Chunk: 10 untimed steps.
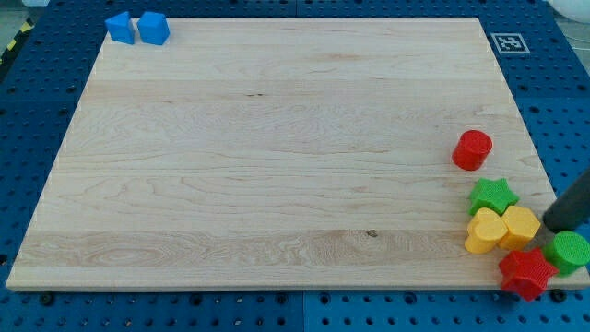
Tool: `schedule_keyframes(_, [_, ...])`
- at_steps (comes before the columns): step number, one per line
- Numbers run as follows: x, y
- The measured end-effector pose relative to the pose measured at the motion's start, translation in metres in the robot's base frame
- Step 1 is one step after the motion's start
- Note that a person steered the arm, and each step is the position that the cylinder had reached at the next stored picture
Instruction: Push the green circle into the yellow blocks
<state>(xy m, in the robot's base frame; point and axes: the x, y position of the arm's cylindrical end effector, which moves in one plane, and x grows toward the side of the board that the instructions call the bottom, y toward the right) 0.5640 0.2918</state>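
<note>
Pushing setup: my tip (556,227) is down at the board's right edge near the bottom-right corner, touching or just above the green circle (568,251) on its upper-left side. No jaws on this rod, so nothing is held.

Green circle sits just right of the yellow blocks, a yellow hexagon-like block (520,226) and a yellow heart (485,232). Probably needs a leftward shove from its right side, so the tip looks badly placed.

Red star (527,272) touches the circle below-left; green star (493,195) sits above the yellows; red cylinder (472,149) is apart. Two blue blocks (136,28) sit at the top-left corner. No containers in view.
</note>
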Motion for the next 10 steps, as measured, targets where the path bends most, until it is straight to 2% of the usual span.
schedule_keyframes(2, [-0.002, 0.053])
schedule_keyframes(3, [0.002, 0.052])
schedule_keyframes(4, [0.053, 0.046])
schedule_keyframes(5, [0.053, 0.046])
schedule_keyframes(6, [0.053, 0.031])
schedule_keyframes(8, [0.054, -0.051])
schedule_keyframes(10, [0.054, -0.091])
